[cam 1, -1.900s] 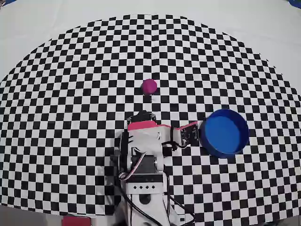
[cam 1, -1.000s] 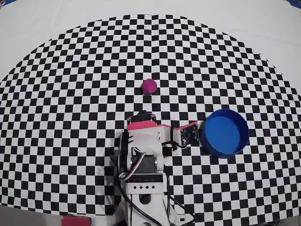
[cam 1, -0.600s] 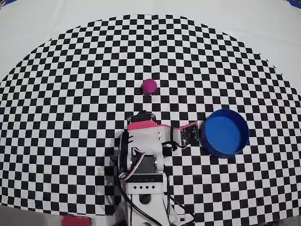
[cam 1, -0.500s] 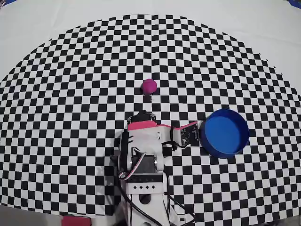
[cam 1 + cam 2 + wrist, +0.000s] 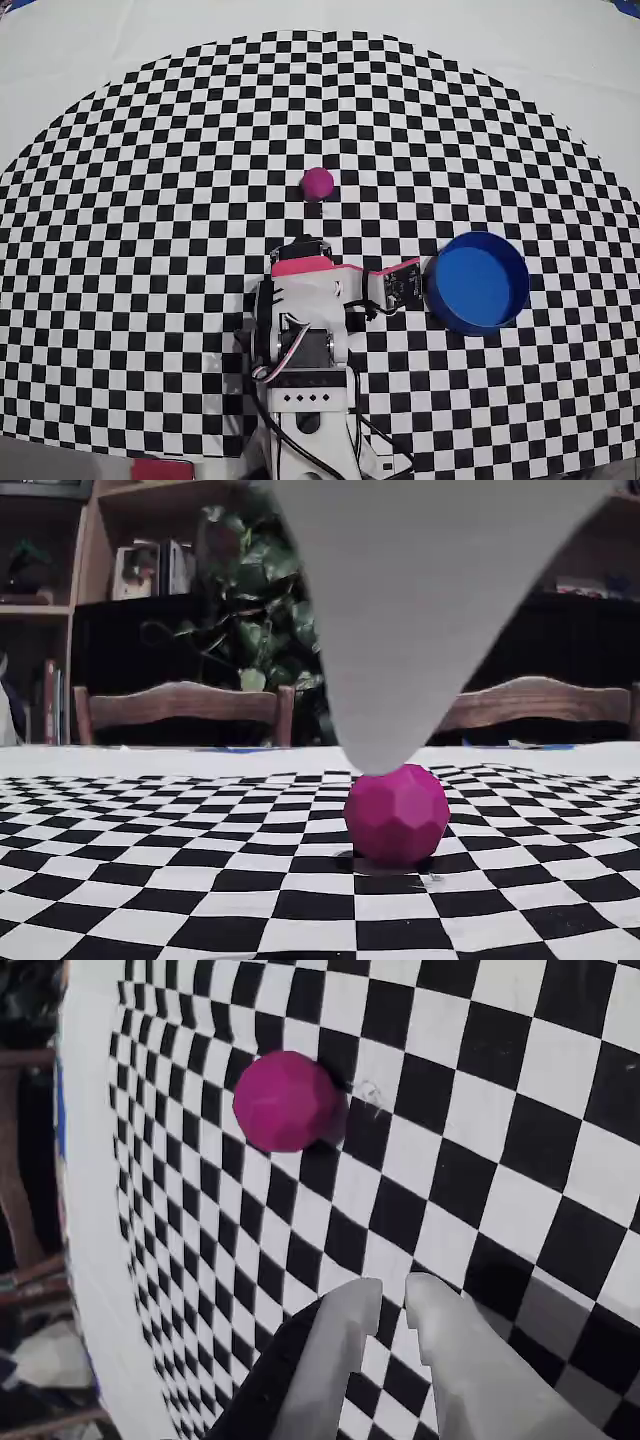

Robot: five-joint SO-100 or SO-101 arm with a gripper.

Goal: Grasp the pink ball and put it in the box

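The pink ball (image 5: 317,184) lies on the checkered cloth, just beyond the folded arm (image 5: 305,320) in the overhead view. The box (image 5: 477,282), a round blue tub, stands empty to the right of the arm. In the wrist view the ball (image 5: 288,1100) lies up and to the left of my gripper (image 5: 393,1295). The grey fingers (image 5: 345,1330) stand a narrow gap apart with nothing between them, well short of the ball. In the fixed view the ball (image 5: 397,813) sits under a blurred grey part (image 5: 420,610) hanging from above.
The checkered cloth (image 5: 150,200) is a half-round sheet on a white table (image 5: 60,60). A small circuit board (image 5: 400,285) on the arm sits close to the tub's left wall. Chairs (image 5: 180,705) and shelves stand beyond the far table edge.
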